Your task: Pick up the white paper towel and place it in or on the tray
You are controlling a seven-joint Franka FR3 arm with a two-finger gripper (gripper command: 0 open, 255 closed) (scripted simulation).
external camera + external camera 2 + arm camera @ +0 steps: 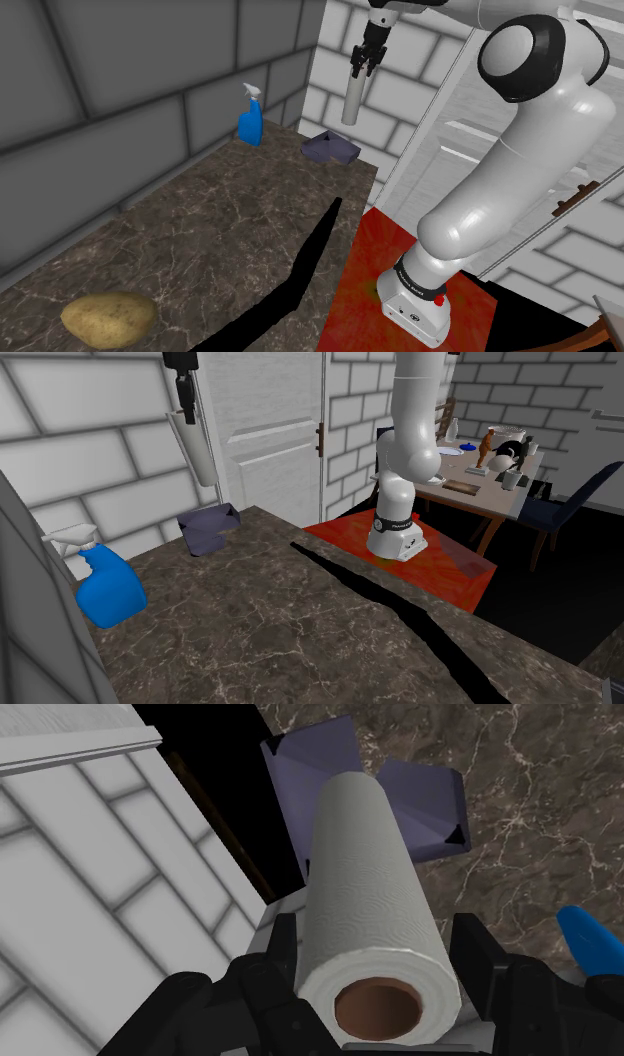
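You see the white paper towel roll (365,904) hanging upright in the air, above the dark tray (330,150) and clear of it. The black pincer (362,70) grasps the roll's top end, its two fingers (283,949) spread to the roll's width and pressed against its sides. The tray sits at the counter's (200,240) far corner, beside a white brick wall (325,80). A blue spray bottle (250,125) stands at the counter's wall edge near the tray. A potato (108,318) lies at a near corner. Lettering on the arm's base (395,524) is too small to read.

A home: marble counter (300,632), panelled door (265,432), cluttered dining table (490,495)
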